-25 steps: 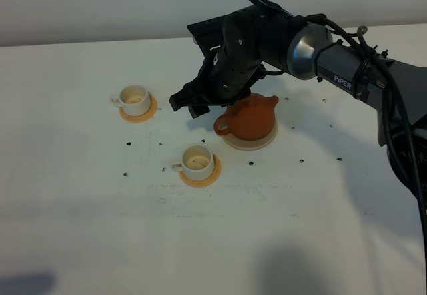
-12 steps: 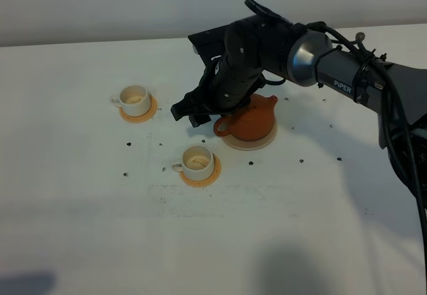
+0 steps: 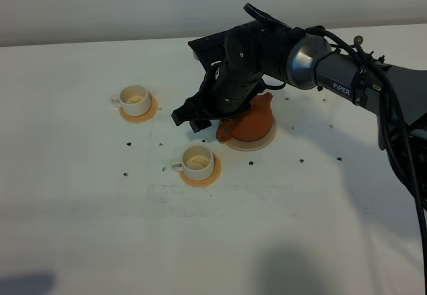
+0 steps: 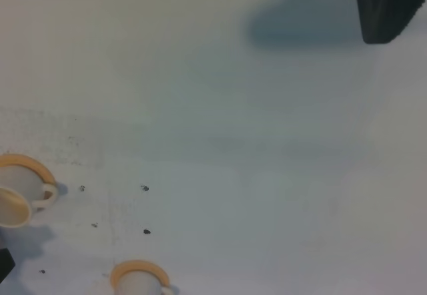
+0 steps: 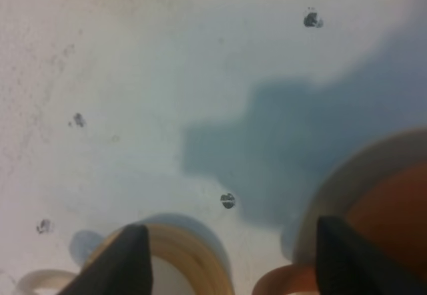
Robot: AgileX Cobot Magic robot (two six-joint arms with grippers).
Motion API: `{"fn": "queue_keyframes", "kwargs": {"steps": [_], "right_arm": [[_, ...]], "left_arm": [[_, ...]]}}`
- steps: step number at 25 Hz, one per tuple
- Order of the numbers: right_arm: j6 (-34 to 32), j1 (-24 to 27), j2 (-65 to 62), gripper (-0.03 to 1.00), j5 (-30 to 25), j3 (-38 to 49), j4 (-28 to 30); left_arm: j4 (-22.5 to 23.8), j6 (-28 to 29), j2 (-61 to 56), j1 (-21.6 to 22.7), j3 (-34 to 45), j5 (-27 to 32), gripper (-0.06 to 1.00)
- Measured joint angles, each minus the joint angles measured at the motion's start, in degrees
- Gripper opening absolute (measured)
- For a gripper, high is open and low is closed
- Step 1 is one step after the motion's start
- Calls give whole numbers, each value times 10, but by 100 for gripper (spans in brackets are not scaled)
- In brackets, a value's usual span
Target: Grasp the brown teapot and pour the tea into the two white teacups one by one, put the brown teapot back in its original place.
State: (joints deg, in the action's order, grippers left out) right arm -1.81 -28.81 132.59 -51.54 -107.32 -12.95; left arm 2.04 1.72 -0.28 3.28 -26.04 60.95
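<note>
Brown teapot [image 3: 253, 118] upright on the cream disc [image 3: 261, 143], right of centre; far teacup [image 3: 135, 99] and near teacup [image 3: 198, 161] stand to its left. Right gripper [image 3: 191, 119] hangs just left of the handle [image 3: 225, 132] — fingers [image 5: 127, 261] spread wide, holding nothing.

The brown teapot [image 3: 252, 124] is overhung on its left by the right gripper [image 3: 189, 117] and arm. Its right side is left unblocked. The nearer white teacup [image 3: 198, 161] is set at its front-left, the farther white teacup [image 3: 135, 99] well apart.

White table [image 3: 80, 228] bears two orange coasters [image 3: 200, 182] and a cream disc [image 3: 253, 145].
</note>
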Motion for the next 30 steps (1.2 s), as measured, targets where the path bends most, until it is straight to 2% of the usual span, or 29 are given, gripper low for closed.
{"fn": "queue_keyframes", "kwargs": {"steps": [9, 20, 30], "right_arm": [[0, 0, -14, 52, -33, 4, 3], [8, -5, -15, 52, -43, 5, 7], [15, -6, -27, 51, -30, 39, -1]], "left_arm": [[0, 0, 0, 0, 0, 0, 35], [0, 0, 0, 0, 0, 0, 35], [0, 0, 0, 0, 0, 0, 35]]}}
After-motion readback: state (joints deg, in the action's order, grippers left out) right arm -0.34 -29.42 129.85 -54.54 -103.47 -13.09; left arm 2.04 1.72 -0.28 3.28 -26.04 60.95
